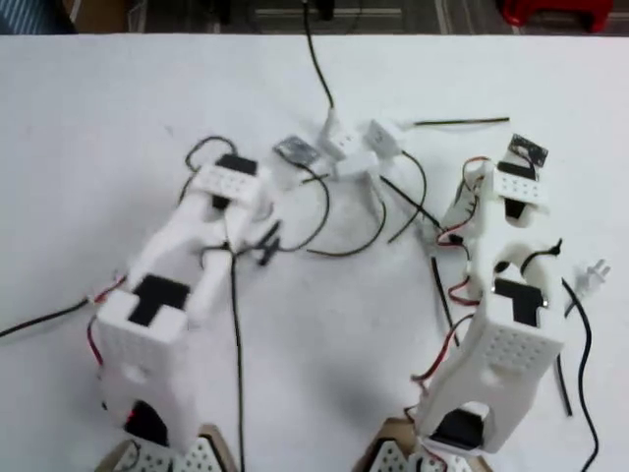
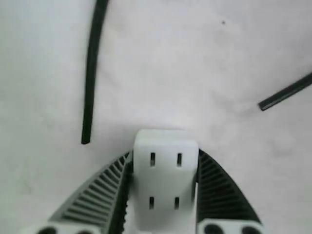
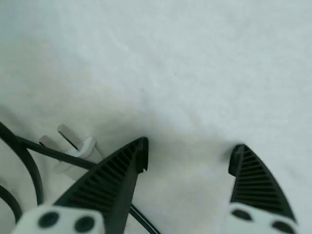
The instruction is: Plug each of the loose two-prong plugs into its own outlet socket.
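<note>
My left gripper (image 2: 164, 155) is shut on a white outlet block (image 2: 164, 170), whose two pairs of slots face up between the black fingers (image 2: 109, 190). In the high view the left arm (image 1: 221, 192) ends by a cluster of white outlet blocks (image 1: 356, 162) at the table's middle back. My right gripper (image 3: 190, 145) hangs open over bare white table. Beside one of its fingers (image 3: 112, 175) lies a white two-prong plug (image 3: 73, 148), with a black cable over it. The same white plug (image 1: 595, 275) lies right of the right arm (image 1: 501, 197).
Black cables (image 1: 344, 231) loop across the table (image 1: 98, 118) between the arms. Loose cable ends (image 2: 90, 73) lie near the held block. A black finger of the left gripper shows beside the left arm. Open white surface stretches at the far left.
</note>
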Controlling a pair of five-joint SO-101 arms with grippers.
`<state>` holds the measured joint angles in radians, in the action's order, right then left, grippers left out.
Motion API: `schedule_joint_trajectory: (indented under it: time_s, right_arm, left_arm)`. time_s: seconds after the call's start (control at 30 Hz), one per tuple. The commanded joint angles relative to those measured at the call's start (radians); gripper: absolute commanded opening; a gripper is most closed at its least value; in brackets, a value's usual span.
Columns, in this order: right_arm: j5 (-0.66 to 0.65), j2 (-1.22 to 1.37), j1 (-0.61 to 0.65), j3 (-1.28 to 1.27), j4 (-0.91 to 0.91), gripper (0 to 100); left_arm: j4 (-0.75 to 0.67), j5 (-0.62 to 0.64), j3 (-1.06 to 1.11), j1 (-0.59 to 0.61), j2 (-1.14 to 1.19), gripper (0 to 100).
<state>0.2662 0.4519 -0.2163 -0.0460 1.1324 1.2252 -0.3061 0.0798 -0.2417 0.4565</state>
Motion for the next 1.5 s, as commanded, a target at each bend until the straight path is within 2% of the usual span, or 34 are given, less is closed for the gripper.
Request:
schedule_joint_trajectory:
  time_s: [0.0,0.17,0.4,0.47,0.63,0.73,0.83,1.13,1.27,1.37,1.47]
  right_arm:
    - [-0.003,-0.012,0.022,0.011,-0.031,26.5]
    - [-0.003,-0.012,0.022,0.009,-0.03,26.5]
    - [-0.003,-0.012,0.038,0.008,-0.028,26.5]
    - [-0.003,-0.012,0.038,0.008,-0.028,26.5]
    - [-0.003,-0.012,0.038,0.008,-0.028,26.5]
    - [-0.005,-0.012,0.038,0.008,-0.028,26.5]
    - [-0.009,-0.012,0.038,0.008,-0.028,26.5]
    - [-0.009,-0.019,0.036,0.011,-0.027,26.5]
    - [-0.006,-0.058,0.038,0.037,-0.018,26.7]
    - [-0.008,-0.14,0.038,0.097,0.059,26.7]
    - [-0.011,-0.237,0.036,0.163,0.154,26.7]
  left_arm:
    - [-0.023,0.08,0.005,-0.067,-0.016,2]
    - [-0.066,0.092,-0.012,-0.067,0.068,2]
    - [0.029,0.089,-0.117,-0.067,0.142,3]
    - [0.057,0.089,-0.123,-0.067,0.139,9]
    - [0.078,0.087,-0.127,-0.071,0.136,35]
    - [0.126,0.023,-0.141,-0.077,0.137,49]
    - [0.157,0.005,-0.161,-0.07,0.137,57]
    - [0.091,0.005,-0.115,-0.065,0.021,58]
    - [-0.043,0.006,0.041,-0.065,-0.108,58]
    - [-0.126,0.009,0.176,-0.065,-0.24,58]
    - [-0.196,0.081,0.316,-0.068,-0.383,58]
